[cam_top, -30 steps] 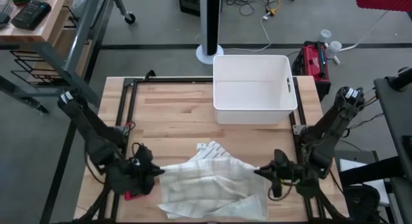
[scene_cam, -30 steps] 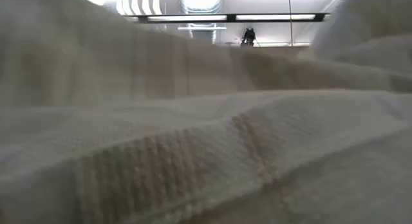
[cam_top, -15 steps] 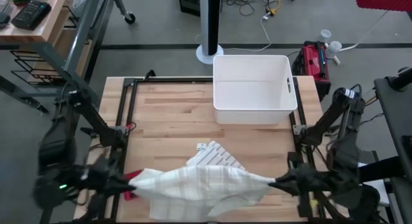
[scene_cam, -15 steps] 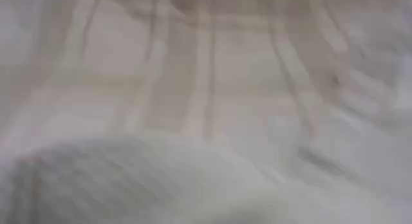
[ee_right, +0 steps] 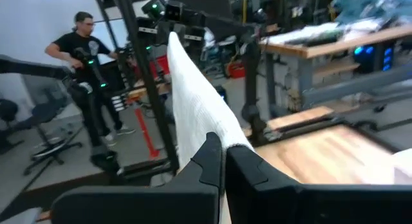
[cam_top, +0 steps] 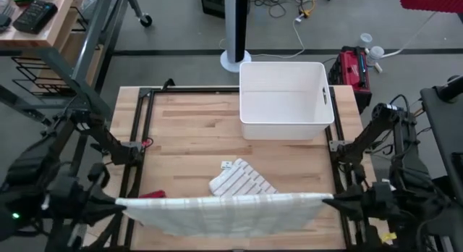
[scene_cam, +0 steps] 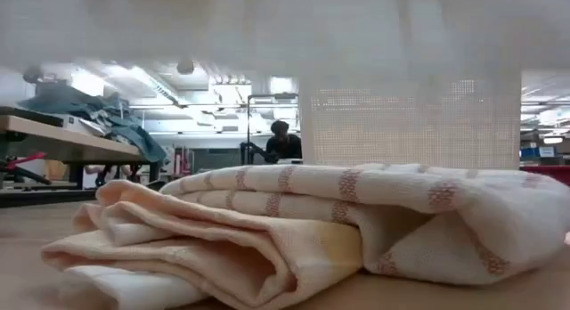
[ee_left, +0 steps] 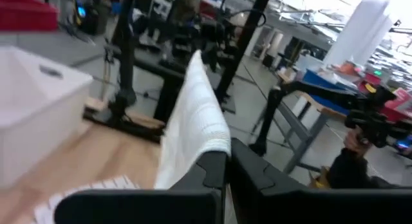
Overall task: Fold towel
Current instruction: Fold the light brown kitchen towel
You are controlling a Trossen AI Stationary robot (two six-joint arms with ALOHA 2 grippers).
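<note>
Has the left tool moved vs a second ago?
Yes. In the high view the left tool has swung outward past the table's left edge, stretching the towel taut.

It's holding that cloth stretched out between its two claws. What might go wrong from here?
1. The towel hangs taut between the left gripper and the right gripper, each shut on only a corner; a corner could slip out and the cloth would drop.
2. A folded towel already lies on the table just behind the hanging one, so lowering it may drag across or land on that stack.
3. The white bin sits farther back; a long swing forward might brush it.
</note>
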